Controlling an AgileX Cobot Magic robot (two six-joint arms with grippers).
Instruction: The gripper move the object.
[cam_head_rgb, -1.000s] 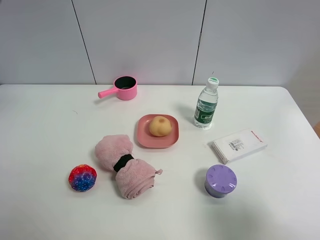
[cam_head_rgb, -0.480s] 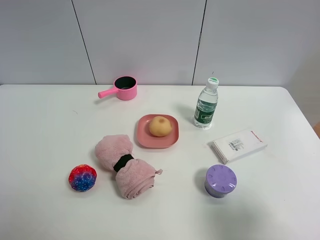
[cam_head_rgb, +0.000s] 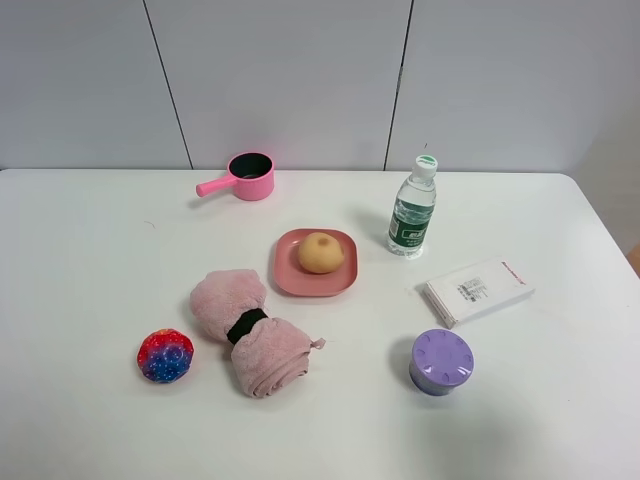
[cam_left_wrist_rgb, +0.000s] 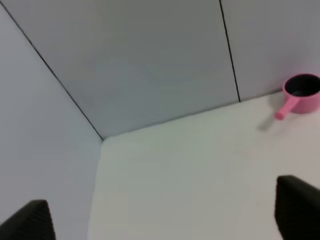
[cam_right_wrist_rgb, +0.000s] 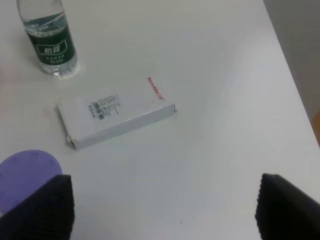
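the object (cam_head_rgb: 320, 251) sits on a pink plate (cam_head_rgb: 290, 272) mid-worktop (cam_head_rgb: 80, 260). left fingers (cam_left_wrist_rgb: 30, 221) and right fingers (cam_right_wrist_rgb: 45, 207) both spread wide, holding nothing.

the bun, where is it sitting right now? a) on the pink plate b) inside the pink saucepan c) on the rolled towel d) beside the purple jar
a: the bun rests on the pink plate at mid-table, with no gripper near it.

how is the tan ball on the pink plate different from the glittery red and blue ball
The tan ball is plain beige with a brownish spot; the glittery ball is red and blue. The tan ball sits on the pink plate mid-table; the glittery ball lies on the bare table, near the front left, beside the pink towel. Both are small and round, with no gripper touching them.
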